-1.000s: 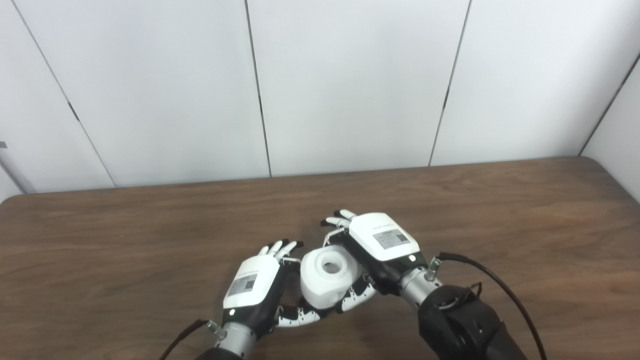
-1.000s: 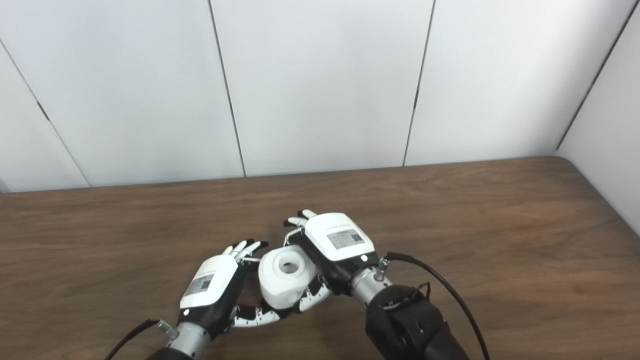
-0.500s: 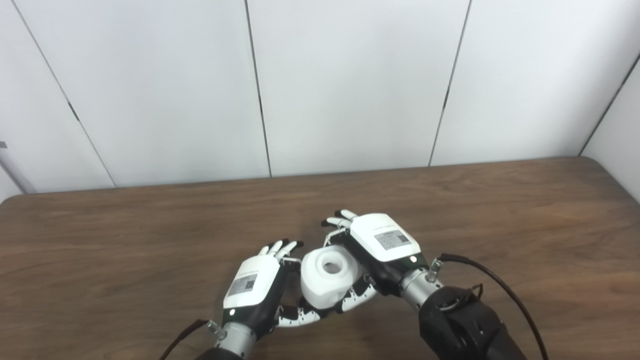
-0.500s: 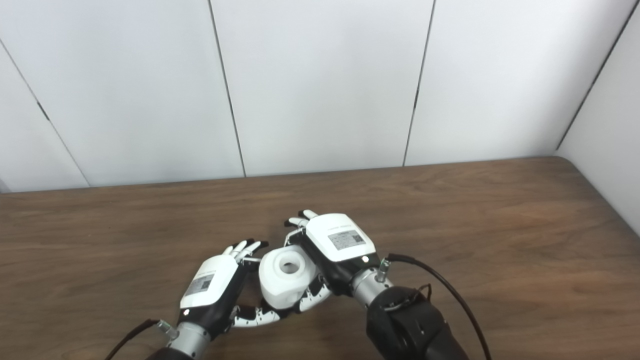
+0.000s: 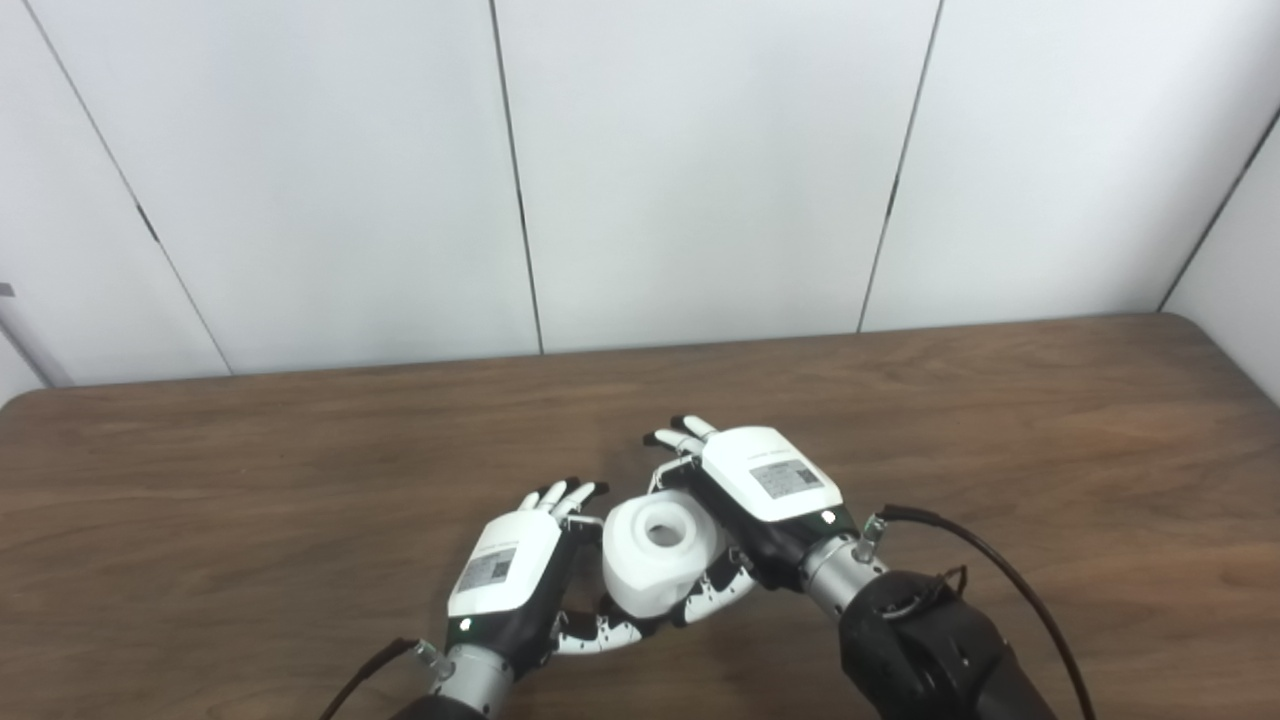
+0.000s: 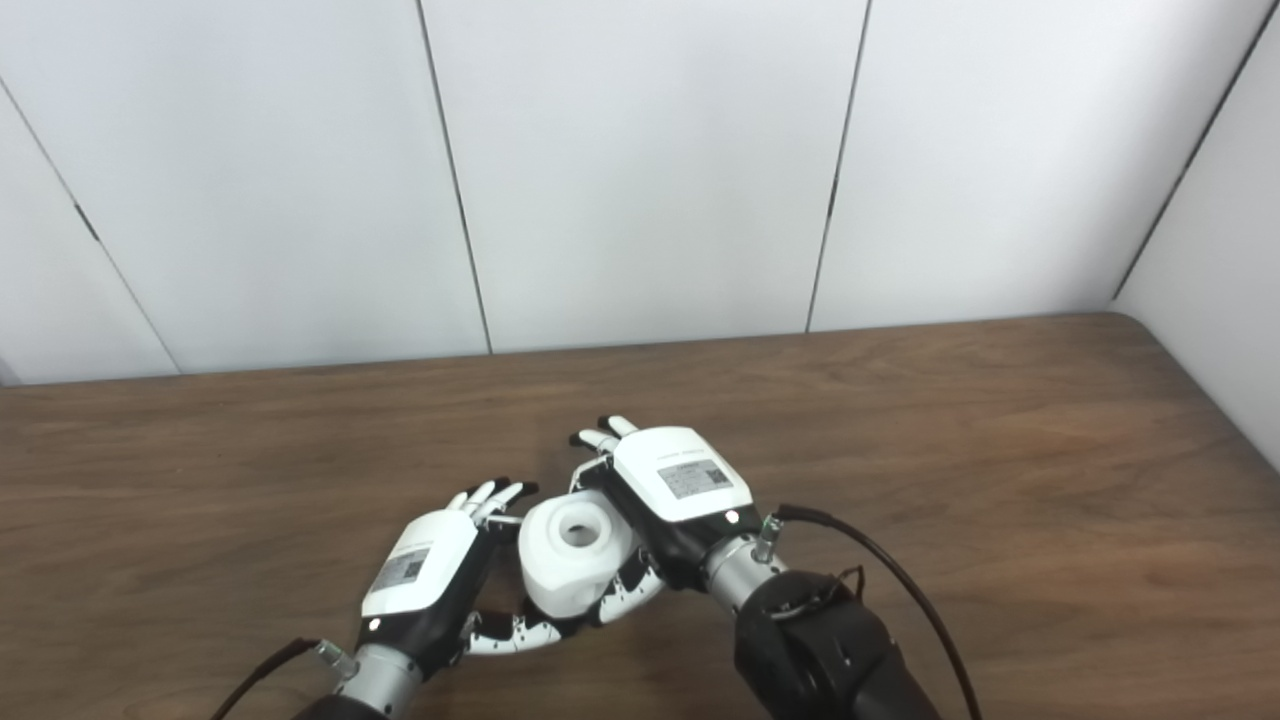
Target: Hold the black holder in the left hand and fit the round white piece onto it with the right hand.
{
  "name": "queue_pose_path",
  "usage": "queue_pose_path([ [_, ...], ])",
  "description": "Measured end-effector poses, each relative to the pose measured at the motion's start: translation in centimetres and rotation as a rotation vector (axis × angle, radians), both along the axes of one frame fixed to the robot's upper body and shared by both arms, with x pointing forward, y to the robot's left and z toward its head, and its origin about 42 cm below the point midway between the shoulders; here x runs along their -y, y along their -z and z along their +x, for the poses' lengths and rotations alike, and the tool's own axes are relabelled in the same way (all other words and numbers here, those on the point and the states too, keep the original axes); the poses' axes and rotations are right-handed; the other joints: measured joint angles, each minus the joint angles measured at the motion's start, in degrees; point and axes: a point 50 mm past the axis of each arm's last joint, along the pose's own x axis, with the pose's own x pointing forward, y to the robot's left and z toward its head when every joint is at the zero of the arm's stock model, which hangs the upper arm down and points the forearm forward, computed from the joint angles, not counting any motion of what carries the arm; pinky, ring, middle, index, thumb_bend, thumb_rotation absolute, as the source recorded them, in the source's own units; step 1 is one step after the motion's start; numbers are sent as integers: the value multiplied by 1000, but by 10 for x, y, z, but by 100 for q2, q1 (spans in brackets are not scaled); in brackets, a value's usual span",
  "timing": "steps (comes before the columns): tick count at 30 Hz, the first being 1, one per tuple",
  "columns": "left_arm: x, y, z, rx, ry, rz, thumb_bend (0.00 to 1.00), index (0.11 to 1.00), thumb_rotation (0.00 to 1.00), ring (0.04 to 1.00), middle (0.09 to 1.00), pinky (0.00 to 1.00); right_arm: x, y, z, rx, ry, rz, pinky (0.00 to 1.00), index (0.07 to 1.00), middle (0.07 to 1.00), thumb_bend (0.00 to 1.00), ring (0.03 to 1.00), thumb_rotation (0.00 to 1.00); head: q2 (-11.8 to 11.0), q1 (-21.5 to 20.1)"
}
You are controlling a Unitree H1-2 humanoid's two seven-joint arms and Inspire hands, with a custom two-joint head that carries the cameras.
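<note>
The round white piece (image 5: 658, 553) sits between the two hands, low and near the centre in both head views, over the near part of the wooden counter (image 5: 1000, 420). The left hand (image 5: 505, 578) is beside it on the left, back of the hand facing up, fingers (image 5: 565, 494) extended along the piece's far-left side and the thumb curling beneath it. The right hand (image 5: 762, 482) lies against its right side, fingers reaching past the far edge, thumb crossing under the near-right edge. Both hands cup the piece; how firmly either one presses on it cannot be told.

The piece is a short, thick cylinder with a central bore. The bore opening faces upward, so the axis stands roughly upright, tilted a little. Its underside is hidden by the thumbs, and whether it touches the counter cannot be told.

The black holder is not distinguishable in either view.

A black cable (image 6: 880, 570) loops from the right wrist over the counter. White wall panels (image 5: 700, 170) stand behind the counter, well apart from the work.
</note>
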Motion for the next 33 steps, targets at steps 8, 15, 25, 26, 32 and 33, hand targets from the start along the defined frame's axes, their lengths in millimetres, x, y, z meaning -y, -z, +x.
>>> queue_pose_path([
  [8, 0, 2, 0, -11, 2, -10, 517, 482, 49, 982, 932, 1000, 0, 4, -1, -29, 0, 5, 803, 745, 932, 890, 980, 414, -9, 0],
  [15, 0, 2, 0, -11, 3, -10, 517, 482, 49, 982, 933, 1000, 0, 4, -1, -40, -2, 18, 814, 756, 939, 922, 989, 453, -9, 0],
  [25, 0, 2, 1, -10, 3, -8, 517, 482, 49, 980, 931, 1000, 0, 4, -1, -52, -8, 29, 809, 803, 946, 979, 992, 460, -35, -26],
  [26, 0, 2, 1, -10, 3, -9, 517, 482, 49, 980, 931, 1000, 0, 4, -1, -54, -9, 31, 811, 807, 946, 983, 992, 460, -35, -26],
  [32, 0, 1, 1, -10, 3, -10, 517, 482, 50, 984, 934, 1000, -1, 5, 0, -73, -7, 56, 842, 941, 977, 1000, 998, 492, -53, -35],
  [33, 0, 1, 1, -10, 3, -10, 517, 482, 50, 985, 935, 1000, -1, 5, 0, -75, -3, 59, 846, 958, 982, 1000, 999, 500, -53, -35],
])
